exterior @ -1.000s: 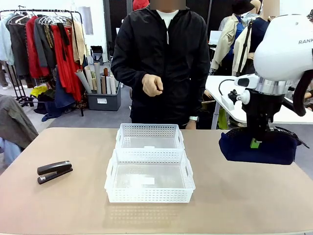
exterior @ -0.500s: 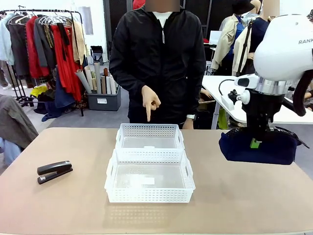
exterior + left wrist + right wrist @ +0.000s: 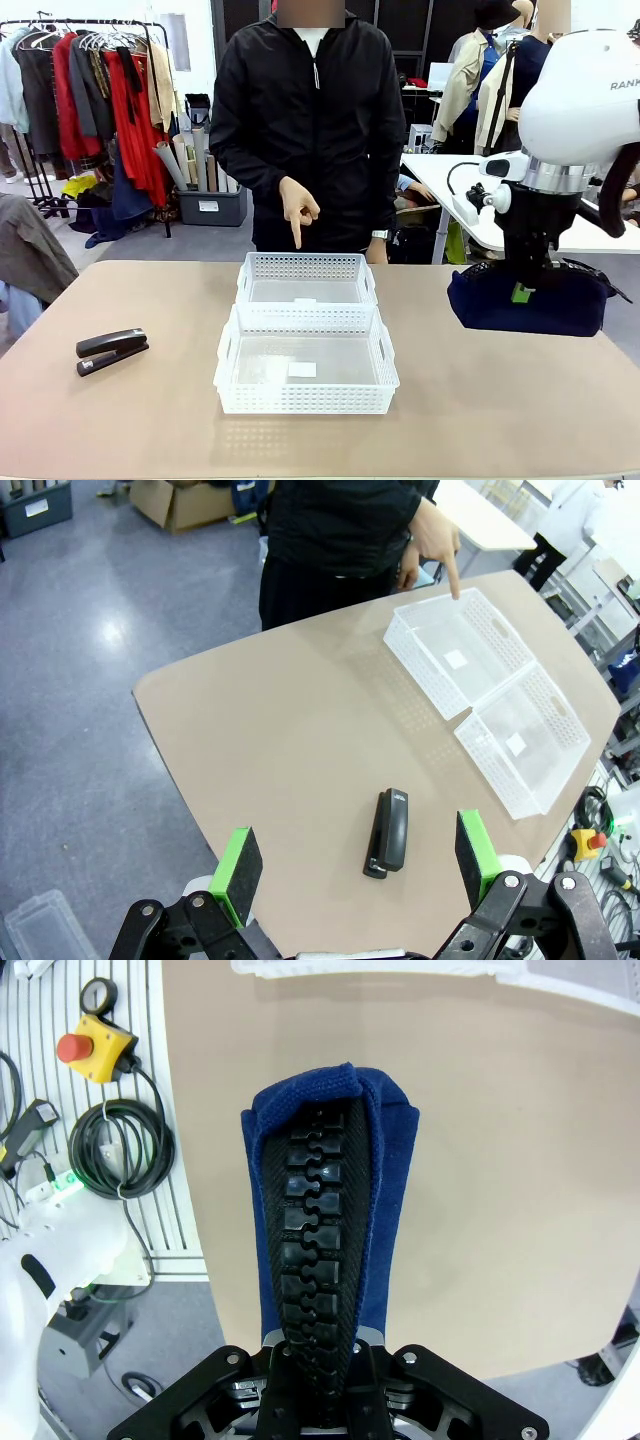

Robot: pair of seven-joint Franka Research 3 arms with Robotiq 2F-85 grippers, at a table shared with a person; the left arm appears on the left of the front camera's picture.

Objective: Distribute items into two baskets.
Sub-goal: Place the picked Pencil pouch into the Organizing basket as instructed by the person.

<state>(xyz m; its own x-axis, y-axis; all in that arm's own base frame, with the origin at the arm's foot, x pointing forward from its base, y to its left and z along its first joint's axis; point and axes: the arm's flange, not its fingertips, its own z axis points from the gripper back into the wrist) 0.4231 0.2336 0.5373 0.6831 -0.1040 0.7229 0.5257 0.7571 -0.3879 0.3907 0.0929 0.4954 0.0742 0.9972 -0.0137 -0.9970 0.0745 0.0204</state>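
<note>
My right gripper [image 3: 522, 292] is shut on a navy-blue zip pouch [image 3: 527, 299], which hangs above the table at the right; in the right wrist view the pouch [image 3: 325, 1240] runs up from the closed jaws with its black zip facing me. Two white lattice baskets stand end to end mid-table, a near one [image 3: 305, 366] and a far one [image 3: 306, 280]. A black stapler [image 3: 111, 350] lies at the left. The left gripper [image 3: 360, 865] hovers open high, off to the side and short of the stapler [image 3: 388, 831]. The person's hand [image 3: 297, 212] points a finger down at the far basket [image 3: 456, 658].
The person stands at the far edge behind the baskets. A clothes rack [image 3: 95, 100] and a grey bin [image 3: 210, 205] are off the table at the back left. Cables and an emergency-stop box [image 3: 90, 1050] lie beside the table's edge.
The person's hand has gone from a fist at chest height to a finger pointing down toward the far basket. Both arms and the pouch have stayed put.
</note>
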